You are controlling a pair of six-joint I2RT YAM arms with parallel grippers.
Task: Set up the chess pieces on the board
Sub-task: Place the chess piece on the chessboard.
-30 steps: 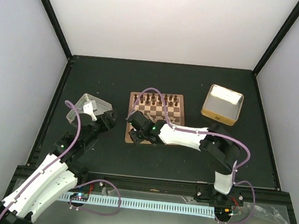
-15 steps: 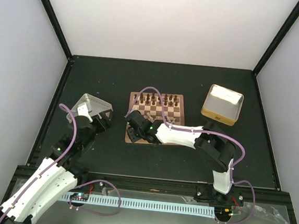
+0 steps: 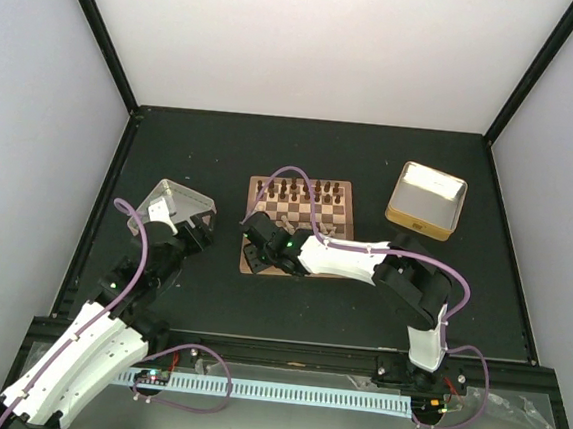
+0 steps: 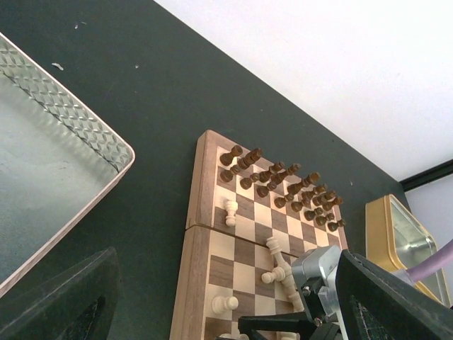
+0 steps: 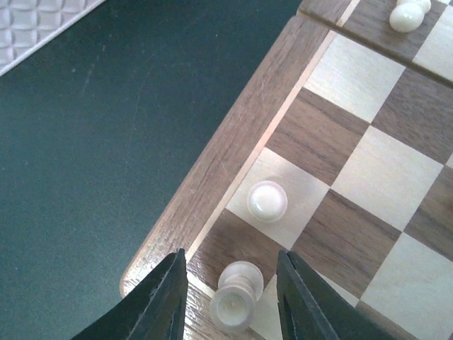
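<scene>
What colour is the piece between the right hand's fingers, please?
The piece is pale cream; right wrist view.

Bright, even light from above here: you've barely a shadow on the board (image 5: 340, 177) ahead of your right claw (image 5: 230, 273). Its fingers (image 5: 159, 304) sit soft and out of focus at the bottom edge, and the pale piece (image 5: 236, 306) between them is slightly blurred. Sheen streaks the rim (image 5: 233, 152) left of the claw. Your left claw (image 4: 226, 315) shows dark, blurred fingers, with the wall (image 4: 318, 64) far beyond blown out white. Overhead, the tin tray (image 3: 426, 199) right of both claws glares.
</scene>
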